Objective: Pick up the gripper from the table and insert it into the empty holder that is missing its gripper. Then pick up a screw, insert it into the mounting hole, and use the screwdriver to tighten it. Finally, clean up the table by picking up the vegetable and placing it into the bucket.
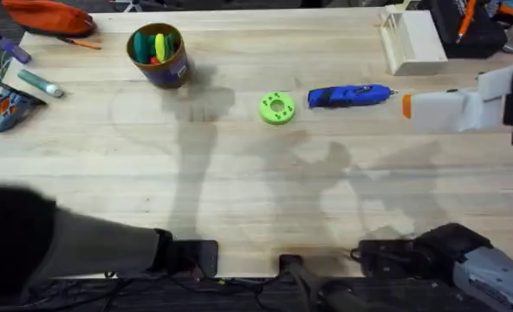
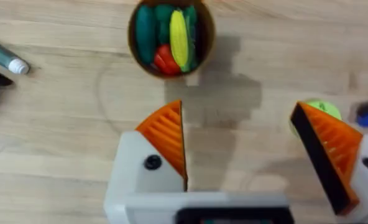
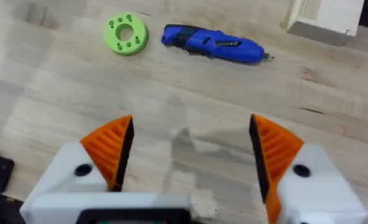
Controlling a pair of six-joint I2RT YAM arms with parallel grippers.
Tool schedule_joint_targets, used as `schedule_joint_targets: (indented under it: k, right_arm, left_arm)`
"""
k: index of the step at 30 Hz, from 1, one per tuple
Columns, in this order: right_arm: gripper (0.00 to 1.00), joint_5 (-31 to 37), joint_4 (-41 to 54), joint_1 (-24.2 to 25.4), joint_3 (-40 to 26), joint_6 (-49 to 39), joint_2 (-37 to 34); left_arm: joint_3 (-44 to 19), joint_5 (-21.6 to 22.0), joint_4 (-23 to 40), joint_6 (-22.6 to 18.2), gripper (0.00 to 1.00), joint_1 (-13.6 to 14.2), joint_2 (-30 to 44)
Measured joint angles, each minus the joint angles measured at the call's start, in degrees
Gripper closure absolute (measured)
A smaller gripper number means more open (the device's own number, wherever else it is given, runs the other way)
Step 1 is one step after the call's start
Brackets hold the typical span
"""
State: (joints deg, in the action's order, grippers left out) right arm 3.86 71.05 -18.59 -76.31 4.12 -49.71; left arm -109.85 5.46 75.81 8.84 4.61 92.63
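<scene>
From overhead, we see the bucket (image 1: 159,55) at the table's (image 1: 239,173) far left, the yellow-green vegetable (image 1: 160,45) upright inside among other toys. In the left wrist view, the left gripper (image 2: 252,149) hangs fingers apart short of the bucket; we judge the vegetable light, smooth, best pinched mid-body. The right wrist view has the right gripper (image 3: 190,155) parted near the rigid blue screwdriver (image 3: 212,45).
</scene>
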Motion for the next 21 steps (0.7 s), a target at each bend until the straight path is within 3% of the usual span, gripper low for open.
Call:
schedule_joint_targets:
  k: [4, 7, 16, 21]
  right_arm:
    - [0.01, 0.0, 0.91, 0.0, 0.0, 0.0, 0.0]
    - [0.01, 0.0, 0.92, 0.0, 0.0, 0.0, 0.0]
    - [0.01, -0.02, 1.03, 0.0, 1.39, 0.0, 0.63]
    - [0.01, -0.02, 1.27, 0.0, 1.86, 0.0, 0.63]
  left_arm:
    - [1.02, 2.08, 2.7, 1.46, 0.015, 5.02, -4.62]
    - [5.79, 3.41, 2.6, 3.22, 0.015, 8.57, -9.11]
    - [33.86, 6.19, -1.18, 12.03, 0.015, 17.77, -31.02]
    - [48.18, 6.37, -3.16, 16.17, 0.015, 18.46, -44.76]
